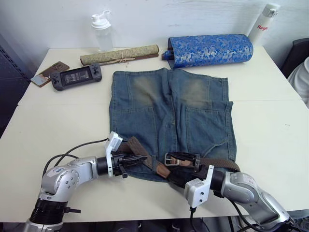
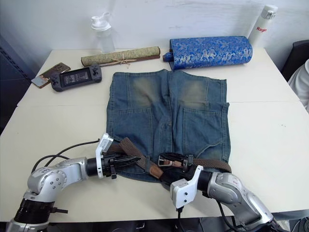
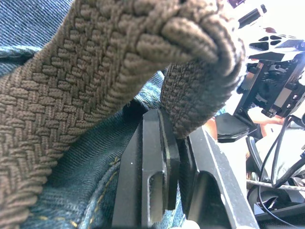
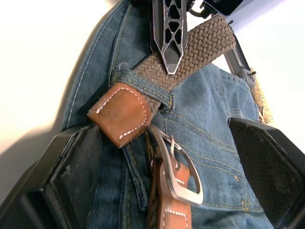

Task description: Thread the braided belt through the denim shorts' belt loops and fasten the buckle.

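The belt [image 4: 200, 45] is coarse brown braided cloth, matt and rough, ending in a smooth tan leather tab [image 4: 121, 112] with pale stitching. Its buckle [image 4: 181, 174] is brushed silver metal. The shorts [image 1: 171, 116] are faded blue denim. The table [image 1: 270, 125] looks smooth, matt cream.

White bottle [image 1: 263, 23] standing at the table's [image 1: 270, 121] far edge near one o'clock, red lettering on its side beginning "Rag", the rest cut off by its curve, no other legible text or numbers anywhere
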You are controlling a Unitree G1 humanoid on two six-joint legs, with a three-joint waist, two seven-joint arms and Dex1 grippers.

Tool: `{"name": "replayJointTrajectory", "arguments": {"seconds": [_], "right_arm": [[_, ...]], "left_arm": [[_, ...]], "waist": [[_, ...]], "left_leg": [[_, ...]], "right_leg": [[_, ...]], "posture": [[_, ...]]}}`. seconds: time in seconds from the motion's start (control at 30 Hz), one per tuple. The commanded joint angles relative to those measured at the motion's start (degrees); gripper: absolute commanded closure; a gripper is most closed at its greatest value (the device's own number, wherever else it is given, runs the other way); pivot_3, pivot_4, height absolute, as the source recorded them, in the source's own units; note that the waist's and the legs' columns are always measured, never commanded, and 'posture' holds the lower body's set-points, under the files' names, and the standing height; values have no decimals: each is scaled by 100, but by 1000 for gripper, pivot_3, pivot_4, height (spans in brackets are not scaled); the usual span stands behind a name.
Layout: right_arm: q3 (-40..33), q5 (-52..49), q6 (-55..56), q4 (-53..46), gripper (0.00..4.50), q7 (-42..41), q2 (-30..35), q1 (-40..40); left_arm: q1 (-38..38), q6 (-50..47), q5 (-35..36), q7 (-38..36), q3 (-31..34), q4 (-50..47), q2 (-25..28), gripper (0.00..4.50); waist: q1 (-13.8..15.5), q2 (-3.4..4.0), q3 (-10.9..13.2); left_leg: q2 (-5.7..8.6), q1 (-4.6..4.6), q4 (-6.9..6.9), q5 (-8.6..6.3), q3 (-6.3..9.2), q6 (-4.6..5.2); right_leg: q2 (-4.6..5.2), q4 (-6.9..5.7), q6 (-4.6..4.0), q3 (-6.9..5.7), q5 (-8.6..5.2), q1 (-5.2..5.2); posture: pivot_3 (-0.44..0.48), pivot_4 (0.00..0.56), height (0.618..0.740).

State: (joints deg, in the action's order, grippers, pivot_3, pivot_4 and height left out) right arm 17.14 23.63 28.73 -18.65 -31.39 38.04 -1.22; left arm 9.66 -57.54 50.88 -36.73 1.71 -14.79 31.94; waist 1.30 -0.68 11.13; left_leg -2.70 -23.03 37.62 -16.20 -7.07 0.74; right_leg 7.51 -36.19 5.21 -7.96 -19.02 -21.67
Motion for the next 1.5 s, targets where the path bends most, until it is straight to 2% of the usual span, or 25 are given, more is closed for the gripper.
{"name": "replayJointTrajectory", "arguments": {"seconds": [0.03, 0.4, 0.43, 0.5, 0.57, 0.73, 0.77, 1.13, 1.17, 1.2, 1.3, 1.5], "right_arm": [[-36, 125, 60, 125, 22, 14, 87, -76], [-21, 280, -37, 85, 22, 188, -195, 103], [-25, 280, -29, 90, 403, 184, -196, 108], [-46, 291, 2, 77, 852, 201, -198, 108], [-64, 294, 16, 55, 1714, 212, -198, 106], [-118, 320, 81, 10, 4242, 288, -179, 102], [-130, 326, 109, -1, 4456, 307, -168, 107], [-129, -44, -217, -88, 4456, -56, 33, -127], [-131, -80, -215, -84, 3558, -51, 22, -138], [-135, -108, -213, -83, 3212, -46, 12, -144], [-152, -30, -139, -96, 1804, 10, 43, -185], [-213, 48, 244, -116, 1804, 138, 106, -206]], "left_arm": [[27, -52, 21, -93, -64, -178, -19, 4500], [44, -95, 32, -91, -62, -165, -78, 4500], [52, -94, 25, -95, -66, -157, -81, 4500], [61, -94, 11, -104, -72, -149, -86, 4500], [74, -98, -4, -109, -76, -136, -93, 4500], [91, -97, -33, -98, -95, -107, -103, 4500], [95, -101, -45, -82, -98, -96, -110, 4500], [110, -117, -111, -14, -54, -35, -221, 4500], [110, -111, -122, -17, -56, -33, -227, 4500], [112, -108, -129, -19, -57, -30, -232, 4500], [120, -104, -139, -18, -49, -15, -248, 4500], [142, -115, -170, -29, -37, 19, -257, 4500]], "waist": [[1, 0, 0], [-3, -4, -2], [-3, -4, -2], [1, -4, -2], [1, -4, -2], [2, -4, -2], [2, -4, -2], [8, -4, -2], [8, -4, -2], [9, -4, -2], [5, -4, -2], [5, -4, -2]], "left_leg": [[0, 0, 2, 0, 1, 0], [-1, 4, 15, -1, 2, 1], [-1, 4, 16, -1, 2, 1], [-1, 5, 18, -1, 2, 1], [0, 4, 20, -1, 2, 1], [0, 3, 20, -1, 2, 1], [0, 3, 21, -1, 2, 1], [2, 2, 26, -2, 3, 3], [2, 2, 26, -2, 3, 3], [1, 2, 27, -2, 3, 3], [1, 2, 29, -3, 3, 4], [2, 2, 31, -4, 3, 7]], "right_leg": [[0, -2, 0, 0, 0, 1], [1, -22, -3, 2, -2, 3], [2, -24, -4, 2, -2, 3], [1, -26, -4, 2, -3, 3], [2, -28, -4, 2, -3, 2], [2, -29, -4, 2, -3, 2], [1, -29, -4, 2, -3, 2], [1, -32, -4, 2, -3, 2], [1, -33, -4, 2, -3, 2], [1, -33, -4, 1, -4, 2], [1, -34, -4, 2, -4, 3], [1, -34, -3, 2, -4, 4]], "posture": [[0, 150, 717], [0, 150, 717], [0, 150, 717], [0, 150, 717], [0, 150, 717], [0, 150, 717], [0, 150, 717], [0, 150, 717], [0, 150, 717], [0, 150, 717], [0, 150, 717], [0, 150, 717]]}}
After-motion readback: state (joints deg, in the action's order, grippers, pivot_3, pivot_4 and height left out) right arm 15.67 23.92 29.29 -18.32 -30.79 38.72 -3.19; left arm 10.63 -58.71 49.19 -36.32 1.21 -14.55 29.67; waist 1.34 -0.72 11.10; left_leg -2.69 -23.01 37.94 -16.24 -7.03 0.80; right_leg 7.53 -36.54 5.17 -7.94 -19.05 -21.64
